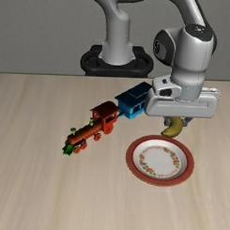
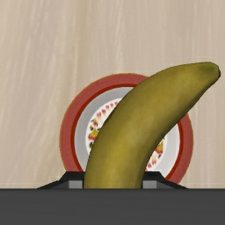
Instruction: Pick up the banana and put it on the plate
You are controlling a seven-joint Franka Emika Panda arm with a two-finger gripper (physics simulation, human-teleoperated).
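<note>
Gripper (image 1: 173,122) clamped round banana (image 1: 173,130), held aloft — over plate (image 1: 134,157); toy train (image 1: 93,128) beside.

The surface (image 1: 30,180) looks like pale wood, matt, with fine straight grain; the banana (image 2: 149,119) has a smooth, dull yellow-olive skin with a faint sheen; the plate (image 1: 131,161) looks like glazed ceramic with a red rim; the toy train (image 1: 93,128) looks like painted plastic; the arm (image 1: 190,49) wears smooth white and grey shells.
</note>
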